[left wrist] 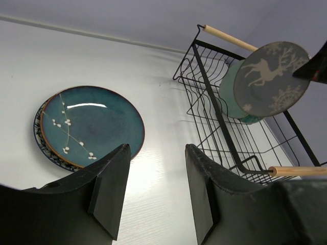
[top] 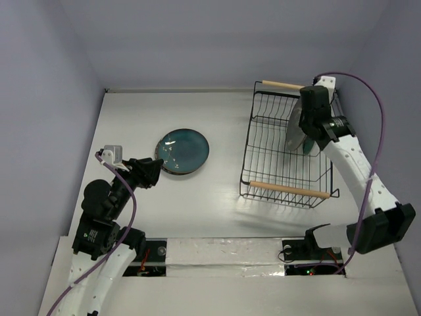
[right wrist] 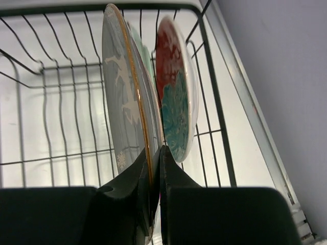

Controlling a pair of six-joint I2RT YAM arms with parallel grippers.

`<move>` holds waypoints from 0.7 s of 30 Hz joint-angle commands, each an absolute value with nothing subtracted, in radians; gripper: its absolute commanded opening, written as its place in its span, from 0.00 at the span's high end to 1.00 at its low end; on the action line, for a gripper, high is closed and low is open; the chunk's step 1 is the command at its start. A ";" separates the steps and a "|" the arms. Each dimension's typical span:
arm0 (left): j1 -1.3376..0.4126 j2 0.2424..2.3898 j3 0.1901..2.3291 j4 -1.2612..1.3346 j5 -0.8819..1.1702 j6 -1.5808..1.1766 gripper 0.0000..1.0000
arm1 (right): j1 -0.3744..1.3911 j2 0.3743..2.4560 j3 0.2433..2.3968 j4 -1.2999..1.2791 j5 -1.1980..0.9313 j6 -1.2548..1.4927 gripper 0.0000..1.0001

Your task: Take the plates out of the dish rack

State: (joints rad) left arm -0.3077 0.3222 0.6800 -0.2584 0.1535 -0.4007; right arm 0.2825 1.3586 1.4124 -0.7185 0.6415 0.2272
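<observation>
- Done: the teal plate (top: 182, 151) lies on the patterned plate (left wrist: 41, 133) on the table (top: 217, 112), left of the rack (top: 248, 141).
- The right gripper (right wrist: 155, 155) pinches the deer plate (right wrist: 122, 97) by its rim, upright at the rack.
- Left: the red plate (right wrist: 176, 97), standing beside it.
- The left gripper (left wrist: 157, 153) is spread, empty.

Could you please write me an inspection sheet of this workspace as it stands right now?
Surface: white table, no spills seen.
Job's things: teal plate lies stacked on the dark-rimmed plate, left of the dish rack; deer plate and red plate stand on edge at the rack.
Clutter: nothing seen.
Grippers: left tool open and empty, near the stack; right tool shut on the deer plate's rim.
Cables: right purple cable arcs beside its arm; left purple cable runs along its arm.
Surroundings: plain lavender walls around the table.
</observation>
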 commanded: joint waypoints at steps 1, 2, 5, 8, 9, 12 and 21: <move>-0.313 0.318 0.675 -0.207 0.156 -0.397 0.56 | 0.288 1.261 1.502 -0.638 0.658 0.218 1.00; -0.313 0.319 0.673 -0.207 0.158 -0.396 0.56 | 0.301 1.237 1.505 -0.634 0.638 0.224 1.00; -0.313 0.318 0.673 -0.207 0.155 -0.397 0.56 | 0.347 1.198 1.519 -0.617 0.601 0.242 1.00; -0.313 0.319 0.673 -0.207 0.155 -0.399 0.56 | 0.408 1.184 1.555 -0.598 0.588 0.274 1.00; -0.313 0.319 0.673 -0.207 0.153 -0.399 0.56 | 0.422 1.175 1.560 -0.563 0.547 0.284 1.00; -0.313 0.321 0.675 -0.207 0.152 -0.399 0.56 | 0.489 1.183 1.549 -0.461 0.435 0.339 1.00; -0.313 0.314 0.673 -0.212 0.138 -0.402 0.56 | 0.672 1.460 1.517 -0.088 0.066 0.586 1.00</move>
